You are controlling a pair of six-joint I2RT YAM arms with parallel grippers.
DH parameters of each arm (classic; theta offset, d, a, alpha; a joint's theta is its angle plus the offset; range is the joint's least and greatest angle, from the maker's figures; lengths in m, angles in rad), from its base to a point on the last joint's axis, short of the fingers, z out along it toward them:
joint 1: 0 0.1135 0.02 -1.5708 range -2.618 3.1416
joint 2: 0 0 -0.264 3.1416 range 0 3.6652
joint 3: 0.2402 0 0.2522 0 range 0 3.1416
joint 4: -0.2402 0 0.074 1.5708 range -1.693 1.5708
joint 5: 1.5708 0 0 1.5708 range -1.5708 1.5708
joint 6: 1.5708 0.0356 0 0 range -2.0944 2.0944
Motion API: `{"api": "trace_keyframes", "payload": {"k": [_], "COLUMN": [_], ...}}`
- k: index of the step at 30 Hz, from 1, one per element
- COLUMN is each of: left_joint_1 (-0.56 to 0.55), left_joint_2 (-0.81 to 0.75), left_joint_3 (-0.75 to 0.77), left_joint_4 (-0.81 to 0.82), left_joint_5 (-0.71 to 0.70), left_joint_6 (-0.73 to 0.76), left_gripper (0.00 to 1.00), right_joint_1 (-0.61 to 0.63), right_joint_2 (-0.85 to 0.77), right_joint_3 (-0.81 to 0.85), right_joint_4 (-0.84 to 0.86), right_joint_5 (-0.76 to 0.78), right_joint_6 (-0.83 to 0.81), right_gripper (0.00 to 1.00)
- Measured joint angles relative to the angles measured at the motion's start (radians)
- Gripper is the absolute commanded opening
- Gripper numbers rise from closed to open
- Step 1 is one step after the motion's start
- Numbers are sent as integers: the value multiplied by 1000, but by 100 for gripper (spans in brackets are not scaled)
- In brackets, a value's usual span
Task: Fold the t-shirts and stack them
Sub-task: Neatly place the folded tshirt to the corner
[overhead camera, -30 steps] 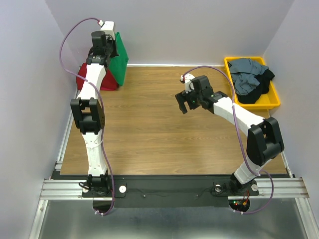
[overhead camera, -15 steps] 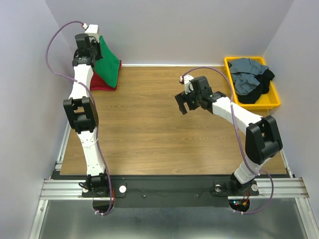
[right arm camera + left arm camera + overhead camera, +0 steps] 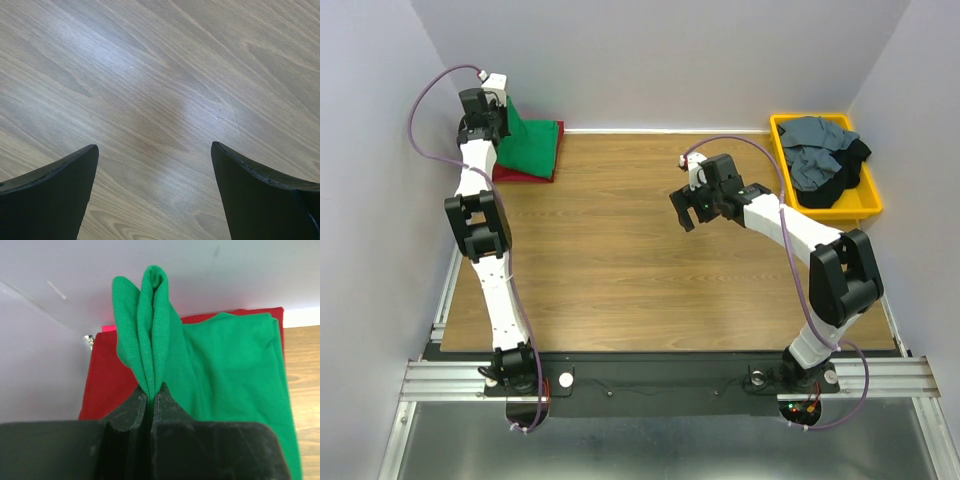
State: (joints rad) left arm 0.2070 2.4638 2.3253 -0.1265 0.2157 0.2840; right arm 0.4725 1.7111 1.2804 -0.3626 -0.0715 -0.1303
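Green t-shirt (image 3: 225, 370) is lying atop the red t-shirt (image 3: 107, 375) in the far-left corner, one fold pinched tight by the outstretched left gripper (image 3: 151, 390); the right gripper (image 3: 155, 170) is hovering over the table (image 3: 150, 75), wide open.

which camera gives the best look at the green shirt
The left wrist view: the green t-shirt fills it, a fold pinched in the left gripper, lying over the red t-shirt. The top view shows it small. The right wrist view shows only table.
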Motion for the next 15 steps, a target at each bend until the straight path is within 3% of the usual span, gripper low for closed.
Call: {"api": "trace_keyframes", "payload": {"k": [1,3,4,7,11,15], "left_joint_1": [5,12,18,27,42,61], "left_joint_2": [5,13,17,23,23,12], "left_joint_3": [0,0,0,0,3,4], "left_joint_4": [13,34,43,57,88,96], "left_joint_5": [3,5,3,-20,-73,-87], "left_joint_6": [6,18,25,40,69,84], "left_gripper": [1,17,33,55,62,62], "right_joint_1": [0,0,0,0,0,0], "right_joint_2": [1,1,3,9,9,9], "right_joint_3": [2,4,6,19,27,27], "right_joint_4": [-2,-5,-8,-15,-22,-24], "right_joint_5": [0,-1,0,0,0,0], "right_joint_6": [0,0,0,0,0,0], "right_gripper": [100,100,100,100,100,100]}}
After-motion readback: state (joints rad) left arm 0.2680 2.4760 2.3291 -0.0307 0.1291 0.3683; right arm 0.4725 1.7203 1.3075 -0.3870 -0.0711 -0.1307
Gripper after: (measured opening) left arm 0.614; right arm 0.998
